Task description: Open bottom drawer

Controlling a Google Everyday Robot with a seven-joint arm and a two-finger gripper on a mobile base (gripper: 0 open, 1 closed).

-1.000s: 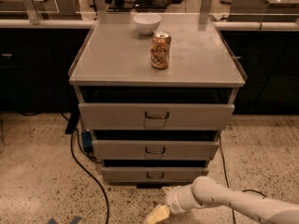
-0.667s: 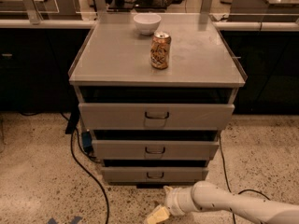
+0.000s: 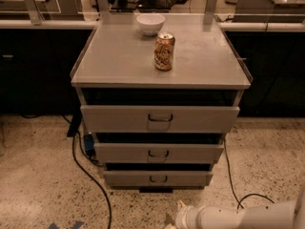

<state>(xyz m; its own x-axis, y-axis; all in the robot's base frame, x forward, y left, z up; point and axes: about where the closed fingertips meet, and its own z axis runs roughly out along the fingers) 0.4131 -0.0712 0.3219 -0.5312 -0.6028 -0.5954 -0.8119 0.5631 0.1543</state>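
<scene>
Cream gripper (image 3: 173, 219) low over speckled floor (image 3: 38, 185) before narrow grey metal bottom drawer (image 3: 158, 178), jaws' state unclear.

Since a second ago | arm (image 3: 238, 217) lowered in view and pulled right, now hugging the bottom edge | gripper (image 3: 170, 222) sunk to bottom edge, partly cut off, below and in front of bottom drawer (image 3: 186, 178) | wider gap to that drawer's front than before

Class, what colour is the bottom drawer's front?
Grey, seen in the camera view on the bottom drawer. The pincer is below it, at the picture's lower edge.
</scene>
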